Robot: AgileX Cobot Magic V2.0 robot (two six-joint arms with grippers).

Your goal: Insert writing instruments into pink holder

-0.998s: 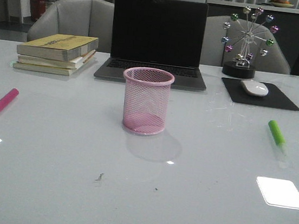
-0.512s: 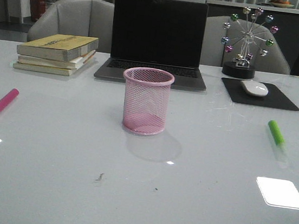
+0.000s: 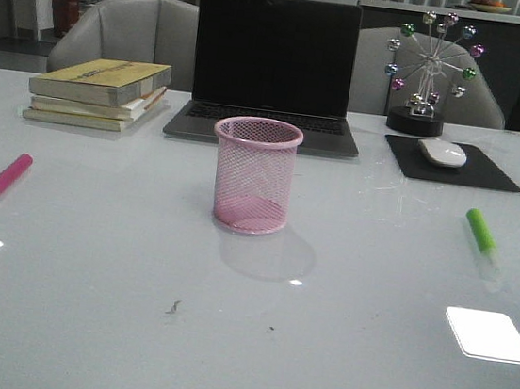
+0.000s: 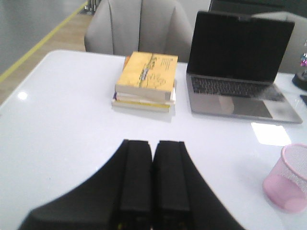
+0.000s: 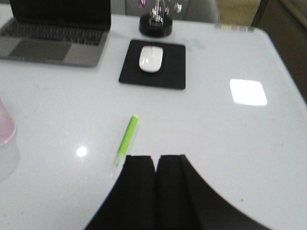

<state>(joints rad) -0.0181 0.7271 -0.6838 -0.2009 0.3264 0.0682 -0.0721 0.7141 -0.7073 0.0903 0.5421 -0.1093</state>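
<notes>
The pink holder (image 3: 254, 175) stands upright and empty in the middle of the white table; its side also shows in the left wrist view as the pink holder (image 4: 290, 178). The hot pink marker (image 3: 3, 178) lies flat at the table's left. The green marker (image 3: 482, 235) lies flat at the right, seen again as the green marker (image 5: 127, 137) just beyond my right gripper (image 5: 157, 157). That gripper is shut with nothing in it. My left gripper (image 4: 152, 143) is shut and empty too, high above the table. Neither arm appears in the front view.
A stack of books (image 3: 99, 89) sits at the back left, an open laptop (image 3: 271, 71) behind the holder. A white mouse (image 3: 443, 152) on a black pad (image 3: 490, 173) and a ball ornament (image 3: 430, 71) stand at the back right.
</notes>
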